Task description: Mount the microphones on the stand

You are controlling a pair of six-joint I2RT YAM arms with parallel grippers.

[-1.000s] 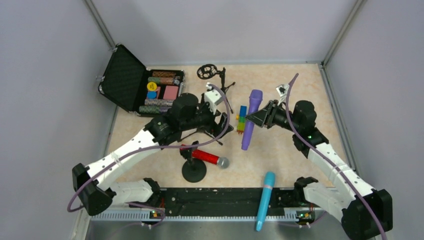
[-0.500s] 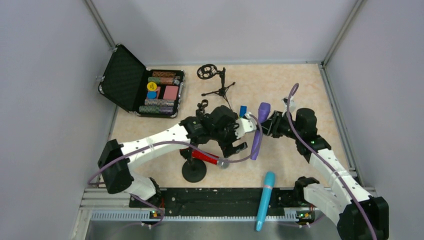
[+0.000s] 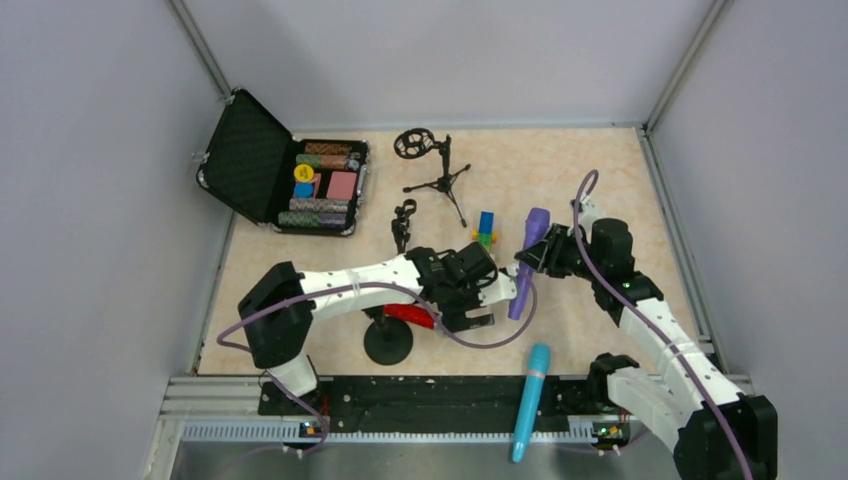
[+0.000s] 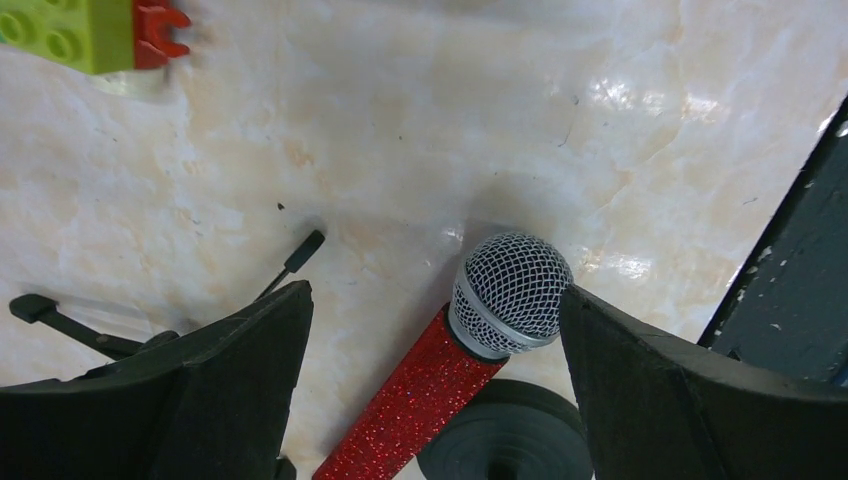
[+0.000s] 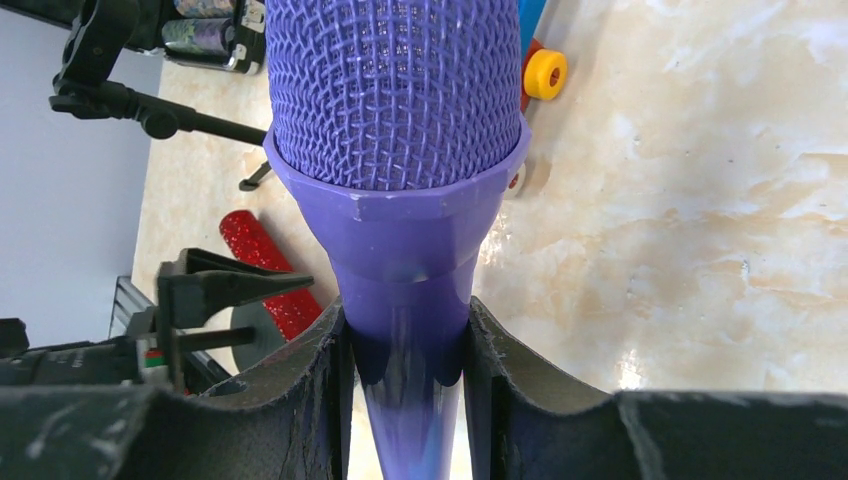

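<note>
Far left on the bench [image 3: 600, 170]: open black case [image 3: 255, 160] with chips in its tray. Right of it, toward the back, a small tripod stand [image 3: 440, 178] with a ring mount.

Left gripper [image 4: 435, 300]: fingers spread wide, holding nothing, low over the bench. The red microphone [image 4: 420, 385] lies between them. Its silver mesh head is close against the right-hand finger; I can't tell if they touch. The glittery handle runs back over the round black stand base [image 3: 388, 342]. From above my arm hides most of this microphone.

Just beyond the gripper, a multicoloured block toy [image 3: 485, 230].

Right gripper [image 5: 405, 340]: pinching the purple microphone [image 5: 400, 150] on the narrow neck under its mesh head. From above, the purple microphone's head points to the far side and the handle slants toward my left wrist.

Near edge, centre-right: cyan microphone [image 3: 530, 400] lying across the black rail, untouched.
</note>
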